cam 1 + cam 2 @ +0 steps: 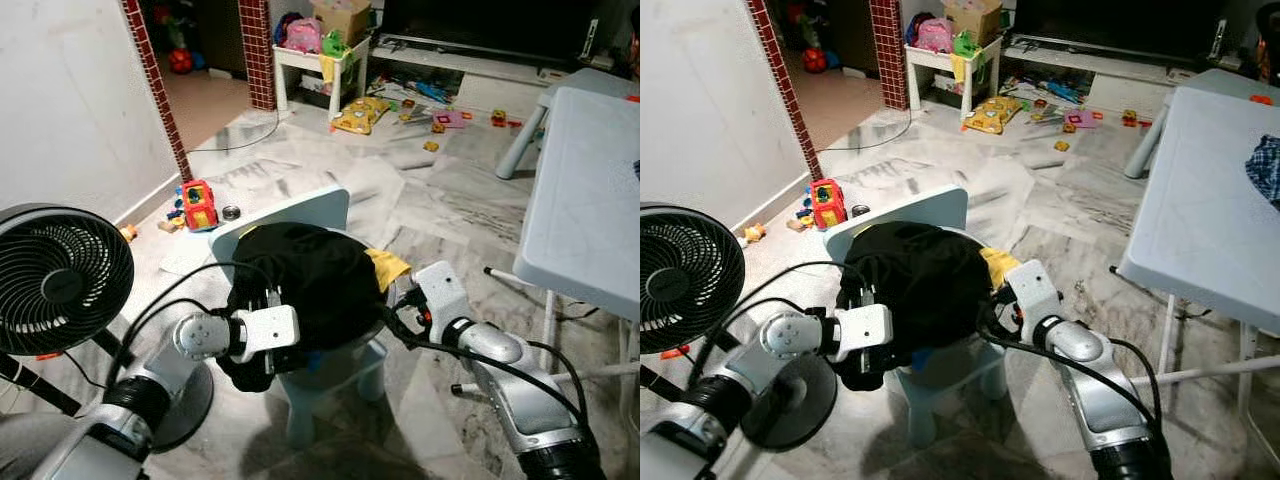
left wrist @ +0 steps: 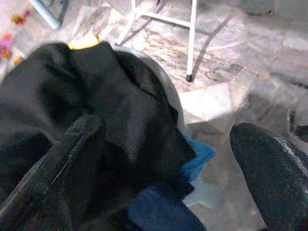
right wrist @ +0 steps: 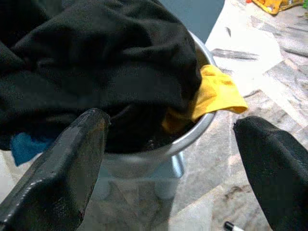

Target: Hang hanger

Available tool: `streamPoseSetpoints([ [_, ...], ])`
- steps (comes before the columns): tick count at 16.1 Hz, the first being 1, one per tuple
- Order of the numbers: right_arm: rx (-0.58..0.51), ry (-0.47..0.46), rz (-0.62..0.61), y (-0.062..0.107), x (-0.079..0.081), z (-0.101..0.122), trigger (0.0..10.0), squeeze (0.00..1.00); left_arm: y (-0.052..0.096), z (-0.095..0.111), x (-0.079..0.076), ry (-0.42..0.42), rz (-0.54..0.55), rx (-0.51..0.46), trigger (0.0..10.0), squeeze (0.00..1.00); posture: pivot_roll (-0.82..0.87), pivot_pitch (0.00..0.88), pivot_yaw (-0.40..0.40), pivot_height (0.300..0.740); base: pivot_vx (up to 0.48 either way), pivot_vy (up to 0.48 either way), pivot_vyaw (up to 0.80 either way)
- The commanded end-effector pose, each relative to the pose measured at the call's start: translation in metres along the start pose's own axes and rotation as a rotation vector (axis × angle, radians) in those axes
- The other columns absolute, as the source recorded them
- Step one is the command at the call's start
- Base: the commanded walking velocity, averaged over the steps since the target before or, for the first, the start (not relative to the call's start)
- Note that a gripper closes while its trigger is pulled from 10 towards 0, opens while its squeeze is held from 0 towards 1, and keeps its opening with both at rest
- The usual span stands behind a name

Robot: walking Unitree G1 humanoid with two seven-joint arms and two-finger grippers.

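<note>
A silver basin (image 3: 192,137) stands on a small pale-blue chair (image 1: 300,210) and is heaped with clothes. A black garment (image 1: 310,270) lies on top. A yellow cloth (image 3: 216,94) hangs over the rim on the right, and a blue cloth (image 2: 195,161) pokes out low at the front. My left gripper (image 1: 255,368) is at the pile's near-left side, open, with one finger (image 2: 62,163) resting against the black garment. My right gripper (image 1: 398,303) is open beside the basin's right rim, near the yellow cloth, holding nothing.
A black floor fan (image 1: 60,280) stands close on the left. A white table (image 1: 590,200) is on the right. A red toy truck (image 1: 198,205) and scattered toys lie beyond the chair.
</note>
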State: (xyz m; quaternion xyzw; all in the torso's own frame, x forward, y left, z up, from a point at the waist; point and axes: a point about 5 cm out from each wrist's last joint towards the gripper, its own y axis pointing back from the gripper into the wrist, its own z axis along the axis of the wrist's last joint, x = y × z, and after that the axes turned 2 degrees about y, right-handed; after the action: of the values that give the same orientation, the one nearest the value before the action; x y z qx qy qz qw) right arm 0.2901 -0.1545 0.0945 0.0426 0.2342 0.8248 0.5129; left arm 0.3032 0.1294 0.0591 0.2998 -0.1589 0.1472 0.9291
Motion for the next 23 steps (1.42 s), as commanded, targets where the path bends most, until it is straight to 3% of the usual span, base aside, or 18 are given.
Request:
streamPoseSetpoints([
  [1, -0.010, 0.018, -0.002, 0.000, -0.002, 0.006, 10.0, 0.00, 0.003, -0.005, 0.003, 0.004, 0.000, 0.025, 10.0, 0.00, -0.23, 0.048, 0.019, 0.740, 0.000, 0.000, 0.00],
  [7, -0.019, 0.028, -0.041, 0.009, -0.012, 0.011, 10.0, 0.00, -0.001, -0.010, 0.012, 0.064, 0.031, 0.095, 10.0, 0.00, -0.28, 0.050, 0.034, 0.740, 0.000, 0.000, 0.00],
  [8, -0.023, 0.028, -0.048, 0.011, -0.013, 0.012, 10.0, 0.00, -0.001, -0.010, 0.015, 0.078, 0.048, 0.104, 9.2, 0.00, -0.28, 0.051, 0.035, 0.740, 0.000, 0.000, 0.00],
  [10, -0.030, 0.029, -0.065, 0.015, -0.016, 0.014, 10.0, 0.00, -0.004, -0.009, 0.021, 0.116, 0.084, 0.113, 0.0, 0.00, -0.30, 0.060, 0.039, 0.740, 0.000, 0.000, 0.00],
  [23, -0.002, 0.038, -0.085, 0.029, -0.011, 0.007, 10.0, 0.00, -0.020, -0.001, 0.015, 0.122, 0.072, 0.105, 0.0, 0.00, -0.34, 0.112, 0.067, 0.740, 0.000, 0.000, 0.00],
])
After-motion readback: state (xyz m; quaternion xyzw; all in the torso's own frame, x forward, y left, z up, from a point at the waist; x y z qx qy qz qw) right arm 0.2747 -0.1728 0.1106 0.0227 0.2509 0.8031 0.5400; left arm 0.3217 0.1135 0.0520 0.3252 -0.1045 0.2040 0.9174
